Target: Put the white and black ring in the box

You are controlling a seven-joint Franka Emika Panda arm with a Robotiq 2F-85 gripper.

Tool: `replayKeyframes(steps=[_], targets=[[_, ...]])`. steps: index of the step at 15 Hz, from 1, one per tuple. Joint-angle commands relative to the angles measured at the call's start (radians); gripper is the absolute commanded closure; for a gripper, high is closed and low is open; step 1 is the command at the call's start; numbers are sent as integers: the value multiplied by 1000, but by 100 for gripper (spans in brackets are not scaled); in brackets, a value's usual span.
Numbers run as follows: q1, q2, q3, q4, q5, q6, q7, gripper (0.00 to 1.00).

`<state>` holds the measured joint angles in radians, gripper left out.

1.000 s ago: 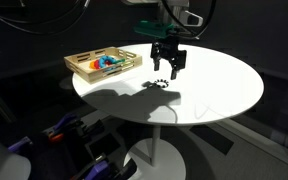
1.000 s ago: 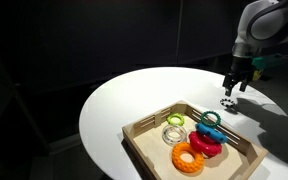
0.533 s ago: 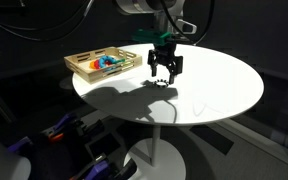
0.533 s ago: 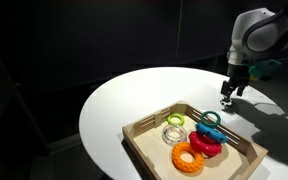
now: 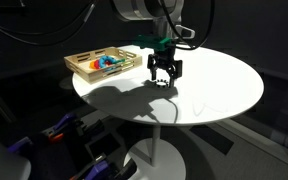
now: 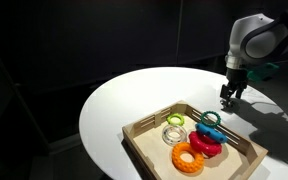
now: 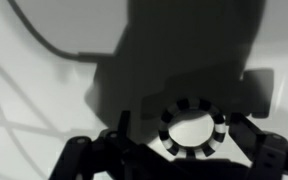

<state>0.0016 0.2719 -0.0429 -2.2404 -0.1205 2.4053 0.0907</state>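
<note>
Here the gripper (image 5: 165,77) hangs low over the white table (image 5: 219,90), jaws released, straddling the white and black ring (image 7: 168,130); the box (image 5: 84,70) sits left.

Low in my wrist view the ring (image 7: 220,127) alternates black and white blocks round its rim. The box (image 6: 152,118) is pale wood; inside, an orange piece (image 6: 189,157), a red piece (image 6: 206,145) and, I think, a teal-blue piece (image 6: 210,120). The table (image 6: 124,100) is white.

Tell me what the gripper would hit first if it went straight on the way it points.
Likely the ring, lying on the table under the gripper, between its open jaws; height is unclear.
</note>
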Motion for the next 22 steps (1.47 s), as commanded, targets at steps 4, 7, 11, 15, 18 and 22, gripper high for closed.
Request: replayKeyframes(steps=[4,7,11,15,18,22], targets=[[13,27,-15,21,-31,12,42,34],[18,22,-13,26,-25,11,46,58],[8,-15,13,20,36,-15,5,60],[13,-80,56,6,116,-26,-22,60],[27,-125,84,3,162,-25,-30,60],[53,-174,116,-3,210,-24,-47,60]])
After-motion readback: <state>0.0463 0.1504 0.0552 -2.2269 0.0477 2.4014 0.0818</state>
